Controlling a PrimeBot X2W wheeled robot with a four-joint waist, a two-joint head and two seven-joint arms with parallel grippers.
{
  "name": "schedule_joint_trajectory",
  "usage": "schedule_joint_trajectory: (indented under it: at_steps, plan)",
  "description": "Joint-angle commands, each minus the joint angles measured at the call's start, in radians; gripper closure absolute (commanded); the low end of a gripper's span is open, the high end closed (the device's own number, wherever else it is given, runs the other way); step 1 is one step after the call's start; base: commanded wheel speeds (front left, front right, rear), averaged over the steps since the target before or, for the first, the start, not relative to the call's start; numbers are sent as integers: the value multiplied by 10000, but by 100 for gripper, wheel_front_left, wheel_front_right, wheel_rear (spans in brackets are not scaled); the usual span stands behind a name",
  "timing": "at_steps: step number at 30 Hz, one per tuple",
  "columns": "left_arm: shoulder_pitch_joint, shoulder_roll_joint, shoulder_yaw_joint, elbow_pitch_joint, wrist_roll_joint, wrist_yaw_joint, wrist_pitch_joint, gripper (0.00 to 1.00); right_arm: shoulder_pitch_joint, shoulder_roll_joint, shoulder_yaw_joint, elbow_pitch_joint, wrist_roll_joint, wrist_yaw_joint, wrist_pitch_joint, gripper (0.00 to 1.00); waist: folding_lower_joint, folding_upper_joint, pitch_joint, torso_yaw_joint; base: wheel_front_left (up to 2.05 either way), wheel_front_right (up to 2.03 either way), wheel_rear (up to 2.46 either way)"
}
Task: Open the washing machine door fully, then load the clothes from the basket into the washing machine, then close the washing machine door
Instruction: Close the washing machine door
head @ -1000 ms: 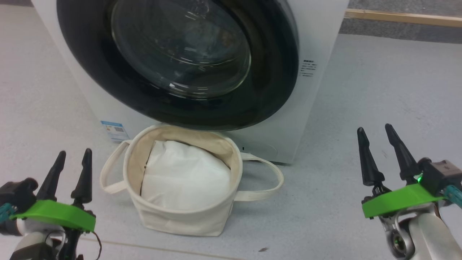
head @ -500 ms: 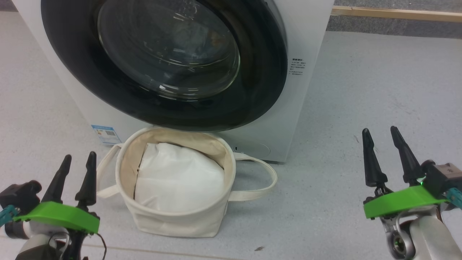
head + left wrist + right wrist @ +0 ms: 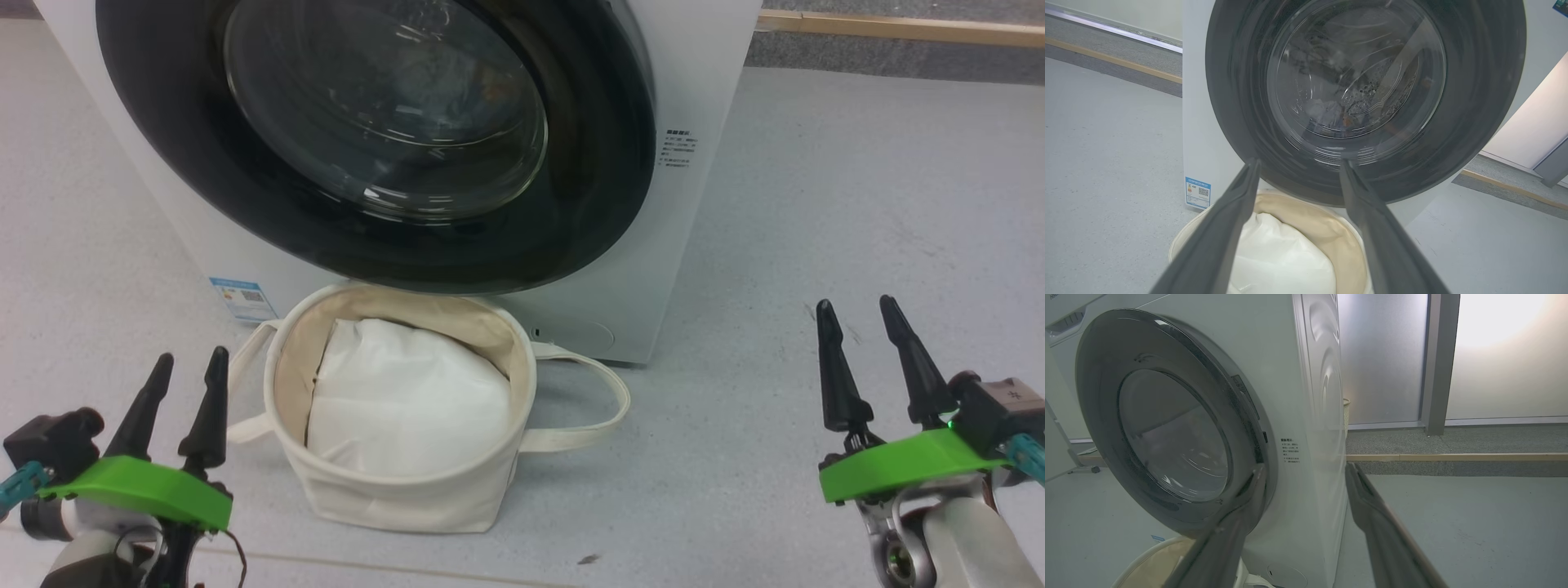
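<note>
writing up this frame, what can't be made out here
- Head view: top of the washing machine door, cut by the edge.
- Head view: anything under the white cloth bundle in the basket.
- Left wrist view: drum contents, blurred behind glass reflections.
- Right wrist view: printed label, too small to read.

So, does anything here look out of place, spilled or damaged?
Nothing is spilled or damaged. The basket stands upright below the shut washing machine door, with a white bundle inside. The one oddity is a small dark speck on the floor before it.
</note>
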Motion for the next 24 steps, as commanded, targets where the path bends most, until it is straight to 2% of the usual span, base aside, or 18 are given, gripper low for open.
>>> schedule_joint_trajectory:
  at_steps: [1, 24]
  plan:
    - [-429, 427, 322, -336, -58, -36, -4, 0, -182, -74, 114, -380, -27, -2, -122, 0, 0, 0, 27, 13, 0, 0, 0]
    - [-444, 528, 176, -552, -154, 84, 64, 0, -284, -11, 54, -305, -52, -2, -122, 0, 0, 0, 140, 22, 0, 0, 0]
